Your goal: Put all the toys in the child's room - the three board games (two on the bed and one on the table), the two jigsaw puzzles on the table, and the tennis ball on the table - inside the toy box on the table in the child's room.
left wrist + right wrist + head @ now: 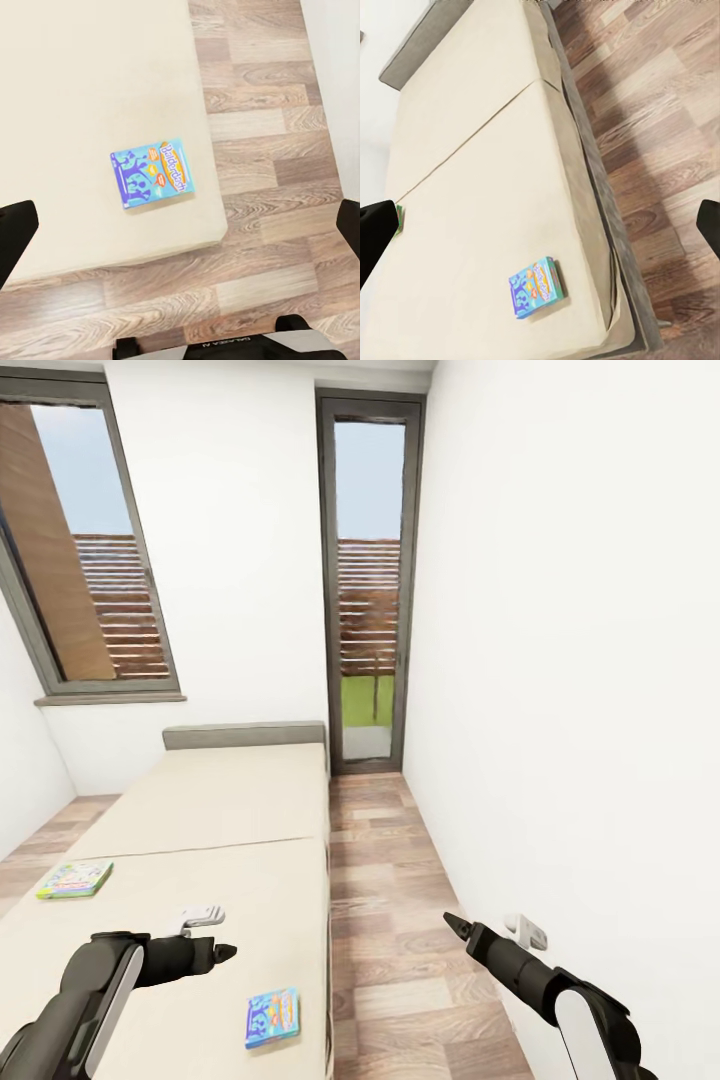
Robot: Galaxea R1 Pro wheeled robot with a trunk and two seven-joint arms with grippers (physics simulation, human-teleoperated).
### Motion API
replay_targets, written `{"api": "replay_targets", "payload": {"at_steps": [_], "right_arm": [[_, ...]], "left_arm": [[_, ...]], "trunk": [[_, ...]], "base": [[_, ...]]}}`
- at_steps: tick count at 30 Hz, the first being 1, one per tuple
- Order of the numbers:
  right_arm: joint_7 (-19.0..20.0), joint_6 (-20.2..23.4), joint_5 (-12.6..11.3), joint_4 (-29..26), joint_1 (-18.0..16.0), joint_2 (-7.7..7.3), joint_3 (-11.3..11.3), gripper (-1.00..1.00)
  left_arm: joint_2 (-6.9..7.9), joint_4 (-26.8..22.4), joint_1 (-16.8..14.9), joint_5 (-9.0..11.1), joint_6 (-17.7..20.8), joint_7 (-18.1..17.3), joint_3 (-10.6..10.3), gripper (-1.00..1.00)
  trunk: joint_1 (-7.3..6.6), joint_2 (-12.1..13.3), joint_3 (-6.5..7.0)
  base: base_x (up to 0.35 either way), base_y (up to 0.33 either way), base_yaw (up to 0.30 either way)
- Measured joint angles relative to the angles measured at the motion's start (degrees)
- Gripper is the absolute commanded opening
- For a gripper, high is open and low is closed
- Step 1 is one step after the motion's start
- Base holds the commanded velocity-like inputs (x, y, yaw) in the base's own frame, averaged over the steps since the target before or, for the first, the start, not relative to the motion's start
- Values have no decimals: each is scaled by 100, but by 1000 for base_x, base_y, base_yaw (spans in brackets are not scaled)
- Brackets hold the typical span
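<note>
Blue game box (273, 1017), lettering reads "Balderdash"

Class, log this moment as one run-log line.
phase: approach | bed: blue game box near edge, green game box far side | left tool: empty | right tool: empty

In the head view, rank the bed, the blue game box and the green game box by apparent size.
1. bed, by far the largest.
2. blue game box.
3. green game box.
The boxes look close; the blue one lies nearer the camera, so their order is unsure.

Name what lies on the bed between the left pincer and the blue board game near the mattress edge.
Nothing: in the head view, only bare cream mattress lies between the left pincer and the blue board game.
</note>
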Motion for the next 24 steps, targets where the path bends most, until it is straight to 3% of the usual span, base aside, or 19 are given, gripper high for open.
{"api": "replay_targets", "payload": {"at_steps": [24], "right_arm": [[-6, 1, 1, -5, -1, 3, 1, 100]], "left_arm": [[-3, 6, 0, 0, 0, 0, 5, 100]], "trunk": [[1, 0, 0]], "base": [[18, -83, 55]]}}
